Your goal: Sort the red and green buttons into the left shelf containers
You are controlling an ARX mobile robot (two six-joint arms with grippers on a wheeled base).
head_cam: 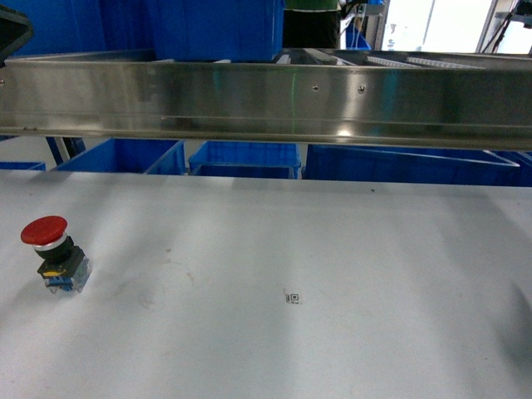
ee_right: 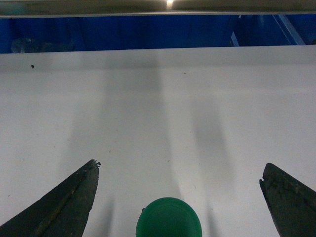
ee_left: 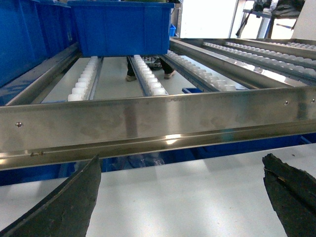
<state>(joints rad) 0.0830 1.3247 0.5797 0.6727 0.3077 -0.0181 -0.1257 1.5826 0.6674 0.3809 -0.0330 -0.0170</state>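
On the white table (head_cam: 332,249), far left in my head view, I see a red button (head_cam: 55,254) standing upright: red mushroom cap, black collar, yellow and blue bits at the base. It sits alone, nothing touching it. Neither gripper shows in that view.

Right wrist view: a green button (ee_right: 169,218) pokes in at the bottom edge, only its rounded green cap visible, lying between the fingers of my right gripper (ee_right: 180,170). Jaws spread wide, both dark fingertips (ee_right: 79,190) well apart from the cap, not touching it. Table surface runs ahead to a blue wall under a metal rail.

Left wrist view: my left gripper (ee_left: 182,165) is also spread wide, holding nothing, fingers low in frame above the table. Just ahead is the steel shelf rail (ee_left: 158,123), and behind it roller tracks (ee_left: 148,76). A large blue crate (ee_left: 121,27) sits on the rollers at the back left; more blue crate wall fills the left edge. Shoes of someone show under the crate.

Head view also shows blue bins (head_cam: 245,158) below the rail, and a small printed marker (head_cam: 293,298) on the table.
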